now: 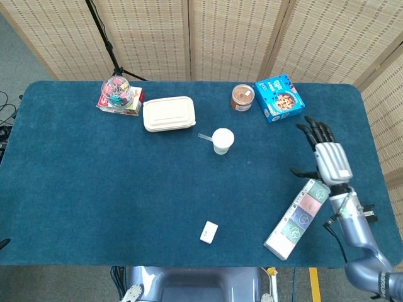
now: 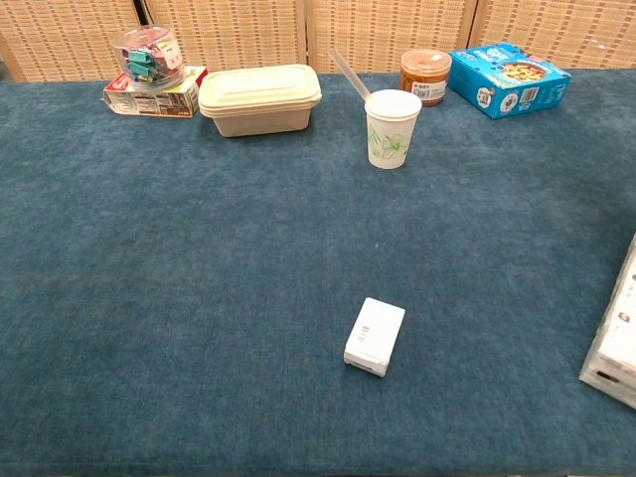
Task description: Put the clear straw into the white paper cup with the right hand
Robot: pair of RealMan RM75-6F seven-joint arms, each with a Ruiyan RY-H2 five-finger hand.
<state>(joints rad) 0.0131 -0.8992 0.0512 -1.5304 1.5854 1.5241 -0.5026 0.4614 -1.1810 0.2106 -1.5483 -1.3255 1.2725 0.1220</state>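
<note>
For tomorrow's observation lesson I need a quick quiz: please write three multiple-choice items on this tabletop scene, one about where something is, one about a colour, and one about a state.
1. Where is the clear straw?
A. Lying flat beside the blue box
B. Standing slanted in the white paper cup
C. Held in the right hand

2. What colour is the lidded food container near the cup?
A. Cream
B. Red
C. Black

3. What is the right hand doing?
A. Gripping the cup
B. Pinching the straw
C. Holding nothing, fingers spread

Answers:
1. B: the straw leans out of the white paper cup in both views.
2. A: its lid and base are pale cream.
3. C: in the head view the hand is off near the table's right edge, far from the cup, with nothing in it.
</note>
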